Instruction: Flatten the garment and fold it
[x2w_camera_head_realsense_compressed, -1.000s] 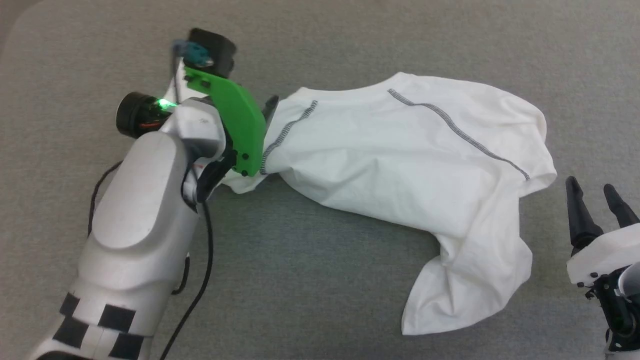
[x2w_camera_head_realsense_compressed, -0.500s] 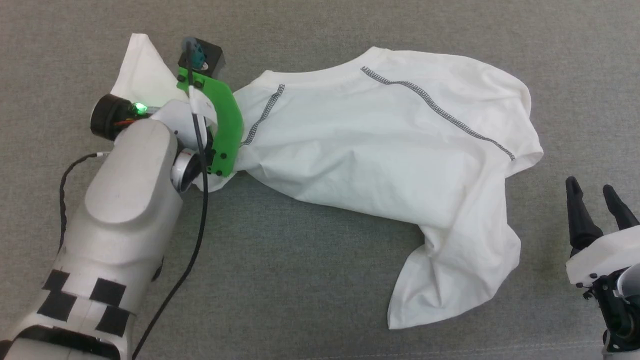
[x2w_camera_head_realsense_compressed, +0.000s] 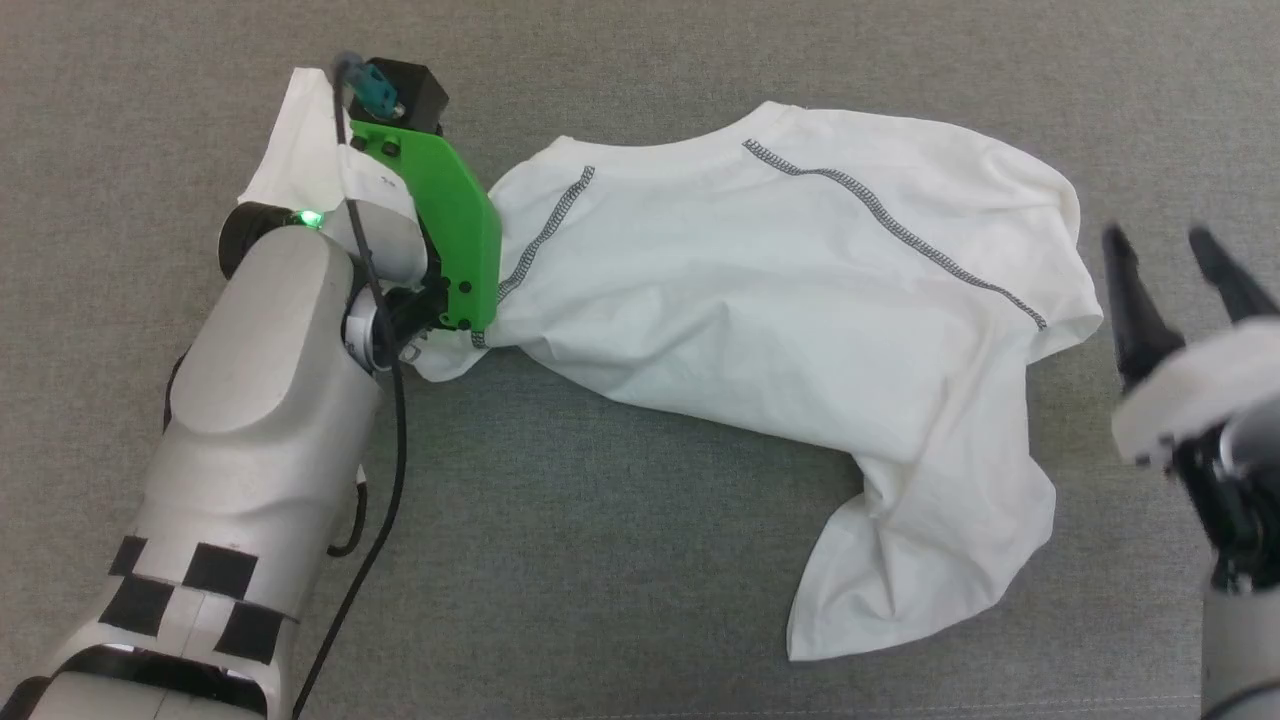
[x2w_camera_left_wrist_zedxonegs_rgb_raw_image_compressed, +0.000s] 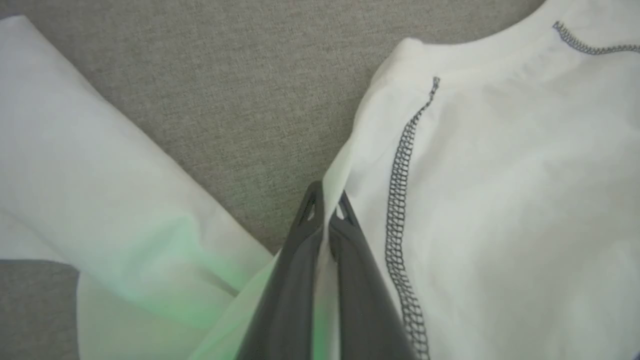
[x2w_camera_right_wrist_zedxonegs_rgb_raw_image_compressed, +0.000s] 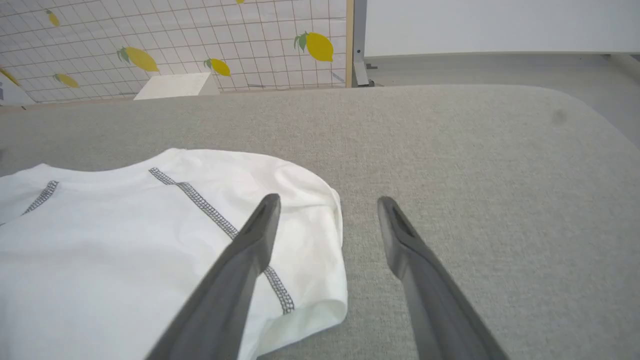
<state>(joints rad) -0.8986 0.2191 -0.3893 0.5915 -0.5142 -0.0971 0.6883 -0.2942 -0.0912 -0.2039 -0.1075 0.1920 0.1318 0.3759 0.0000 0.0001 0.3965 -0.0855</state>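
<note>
Grey cushion (x2w_camera_head_realsense_compressed: 620, 580): shirt (x2w_camera_head_realsense_compressed: 760, 300) bunched, not flat, no fold made. Left gripper (x2w_camera_left_wrist_zedxonegs_rgb_raw_image_compressed: 327, 207) clenched, shirt edge between fingers. Right gripper (x2w_camera_right_wrist_zedxonegs_rgb_raw_image_compressed: 327, 207) spread, empty, shirt corner beside one finger.

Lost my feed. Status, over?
Left gripper shut on shirt near shoulder seam. Right gripper open, beside shirt. Shirt rumpled, unfolded. White box far off, no obstacle.

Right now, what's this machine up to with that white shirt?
A two-armed robot is straightening out the shirt, which lies rumpled on a grey padded surface. Its left gripper is pinched shut on an edge of the cloth beside a zigzag seam. Its right gripper is open and holds nothing, hovering beside the shirt's other end. The shirt is neither flat nor folded yet.
</note>
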